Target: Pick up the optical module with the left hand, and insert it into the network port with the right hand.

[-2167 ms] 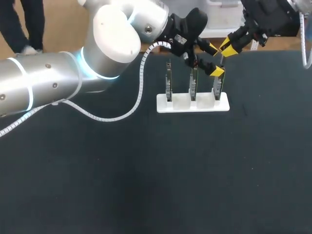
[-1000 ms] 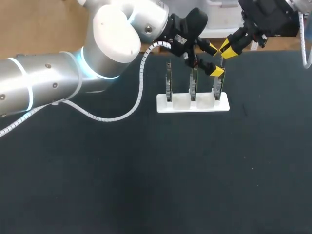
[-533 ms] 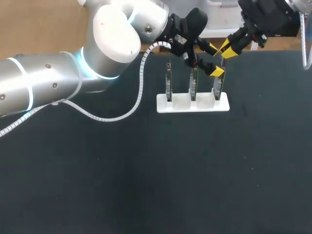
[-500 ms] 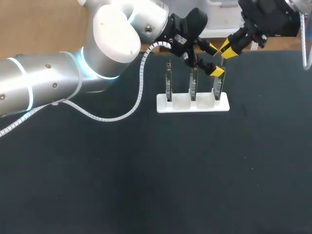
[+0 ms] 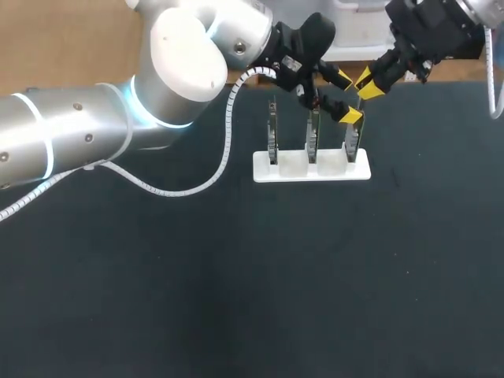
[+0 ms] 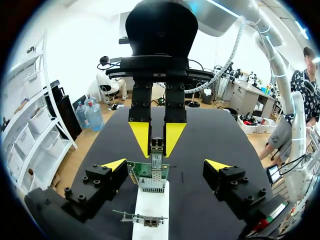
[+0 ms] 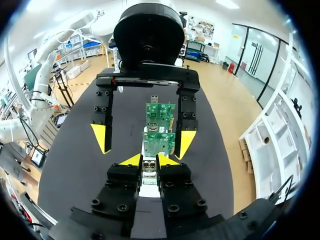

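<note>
Head view: we see our left gripper (image 5: 349, 97) open on either side of the rightmost circuit board (image 5: 351, 142); left wrist view: our right gripper (image 6: 157, 142) pinches the optical module (image 6: 157, 148) just over that board's network port (image 6: 152, 181); right wrist view: its yellow tips (image 7: 131, 160) clamp the module.

We see green boards (image 7: 159, 142) in a white stand (image 5: 311, 168) at one o'clock, black table (image 5: 236, 283), yellow fingertips (image 5: 351, 116), silvery optical module (image 6: 157, 149).
</note>
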`<move>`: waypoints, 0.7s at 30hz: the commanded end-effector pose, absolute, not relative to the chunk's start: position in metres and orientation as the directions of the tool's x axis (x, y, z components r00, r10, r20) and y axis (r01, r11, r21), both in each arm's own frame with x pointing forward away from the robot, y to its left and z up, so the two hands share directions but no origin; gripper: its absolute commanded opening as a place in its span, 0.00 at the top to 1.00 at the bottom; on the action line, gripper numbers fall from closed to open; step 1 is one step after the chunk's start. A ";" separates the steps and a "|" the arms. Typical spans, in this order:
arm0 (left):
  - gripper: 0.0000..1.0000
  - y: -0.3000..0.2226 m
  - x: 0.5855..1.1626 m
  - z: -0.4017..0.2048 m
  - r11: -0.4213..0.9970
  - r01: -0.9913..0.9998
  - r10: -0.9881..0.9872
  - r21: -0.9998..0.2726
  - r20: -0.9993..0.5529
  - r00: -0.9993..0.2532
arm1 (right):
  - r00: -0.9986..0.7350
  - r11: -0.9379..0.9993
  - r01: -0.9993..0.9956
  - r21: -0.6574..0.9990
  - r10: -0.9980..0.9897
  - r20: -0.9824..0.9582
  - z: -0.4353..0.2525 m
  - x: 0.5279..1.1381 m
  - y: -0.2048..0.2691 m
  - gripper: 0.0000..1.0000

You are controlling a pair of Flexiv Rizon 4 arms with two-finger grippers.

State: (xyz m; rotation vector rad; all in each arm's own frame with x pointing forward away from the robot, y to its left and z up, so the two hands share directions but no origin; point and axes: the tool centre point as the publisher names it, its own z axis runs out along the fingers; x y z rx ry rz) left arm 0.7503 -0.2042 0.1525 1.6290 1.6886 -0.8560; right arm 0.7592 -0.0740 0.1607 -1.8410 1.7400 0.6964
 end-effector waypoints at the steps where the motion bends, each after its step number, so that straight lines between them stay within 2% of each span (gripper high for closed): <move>1: 0.00 -0.206 0.752 0.153 0.022 0.999 0.593 -0.028 -0.805 -0.036 | 0.050 -0.053 -0.998 -0.016 -0.737 -0.675 0.158 0.760 -0.073 1.00; 21: 0.00 -0.206 0.752 0.153 0.022 0.999 0.593 -0.028 -0.805 -0.036 | 0.038 -0.047 -0.999 -0.005 -0.737 -0.675 0.152 0.766 -0.076 1.00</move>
